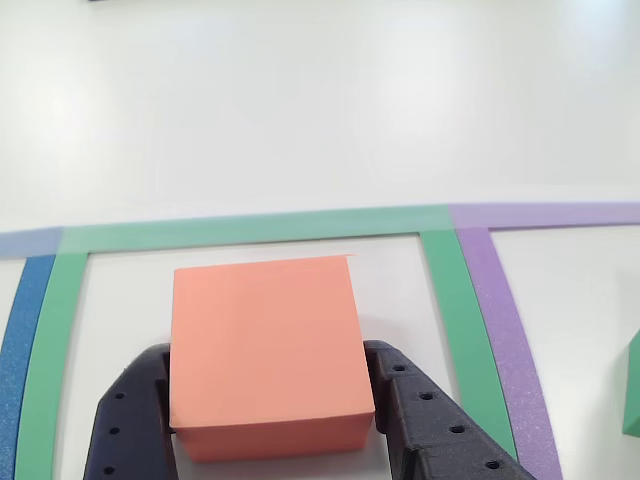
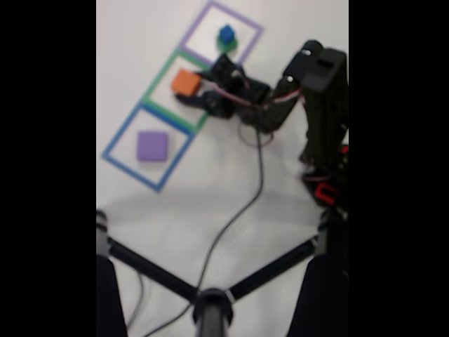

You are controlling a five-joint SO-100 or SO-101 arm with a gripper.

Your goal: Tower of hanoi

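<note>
Other view, lower centre: salmon-orange block (image 1: 265, 345), top face up, inside the green tape square (image 1: 442, 300). Black gripper (image 1: 272, 425): one finger (image 1: 130, 415) against the block's left side, the other (image 1: 425, 420) against its right side, closed on the block. Whether the block rests on the table (image 1: 300, 100) or is raised cannot be told. Purple tape (image 1: 505, 330) right of the green tape, blue tape (image 1: 20, 340) at the left edge. A green block's edge (image 1: 632, 390) at the far right edge.

Fixed view, blurred: three tape squares in a diagonal row, upper centre to middle left. Purple block (image 2: 152, 146) lies inside the blue square (image 2: 116, 140). Salmon-orange block (image 2: 186, 83) in the middle green square (image 2: 158, 81), with the gripper (image 2: 202, 90) at it. Blue cube (image 2: 226, 33) sits on the green block (image 2: 226, 45) in the purple square (image 2: 242, 21). Black arm (image 2: 316, 91) at right; a cable (image 2: 245, 203) runs down the table.
</note>
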